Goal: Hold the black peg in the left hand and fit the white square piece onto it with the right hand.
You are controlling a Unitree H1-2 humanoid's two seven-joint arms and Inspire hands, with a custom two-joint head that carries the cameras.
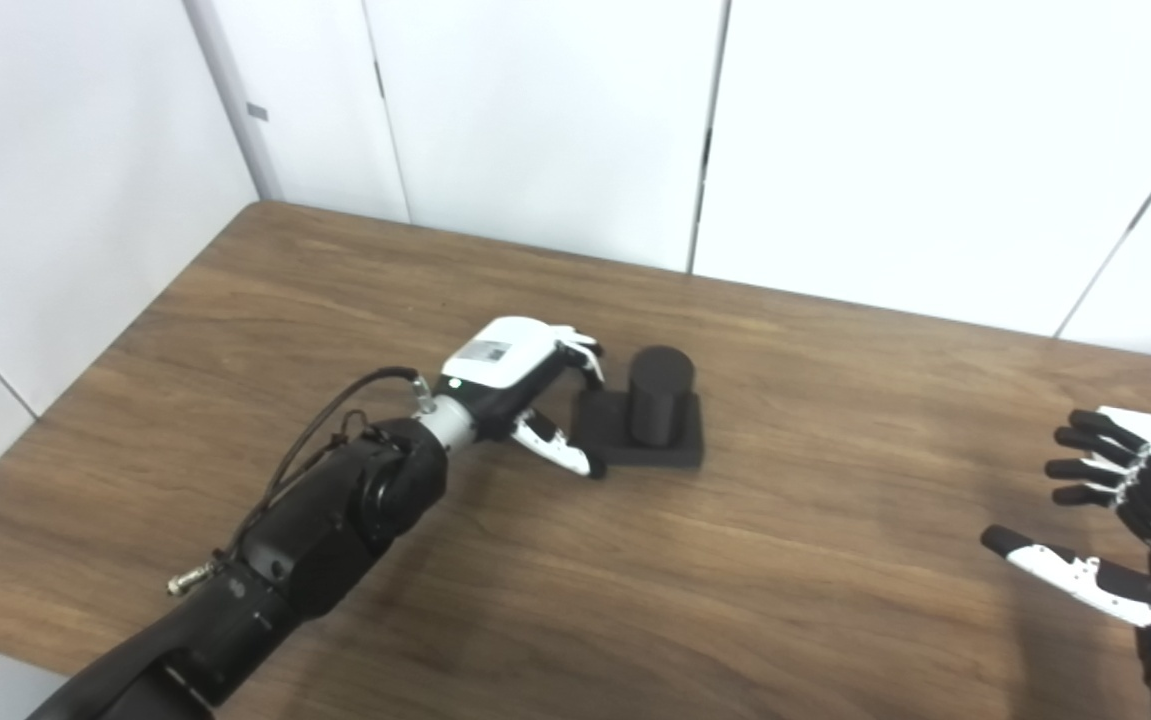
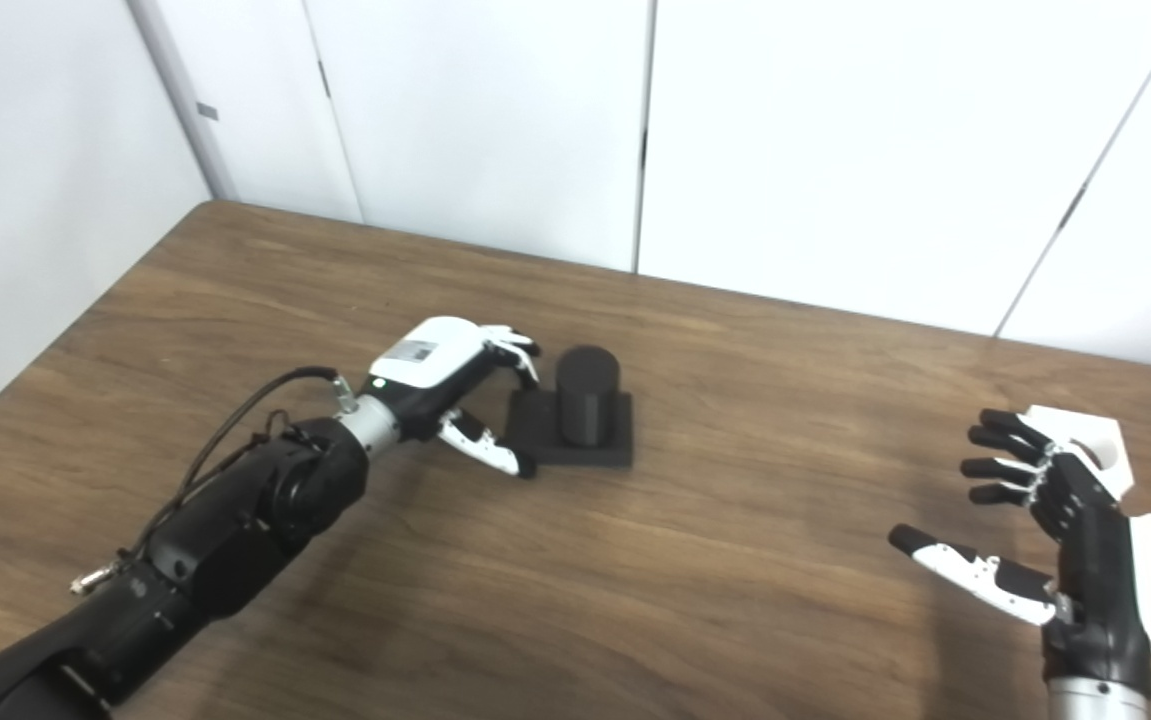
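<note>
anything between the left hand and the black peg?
Nothing visible. The left hand is open right beside the black peg, fingers near its square base. Only bare table lies across to the right hand by the white square piece.

The brown wood-grain counter lies bare between the black cylindrical peg on its flat square base and the white square piece with a round hole, which sit well apart. The left hand, fingers apart, stands at the left edge of the base, so that side is blocked, while the peg's top, right and far sides are free. The right hand, fingers spread, stands just in front of the white piece, covering its near side.
</note>
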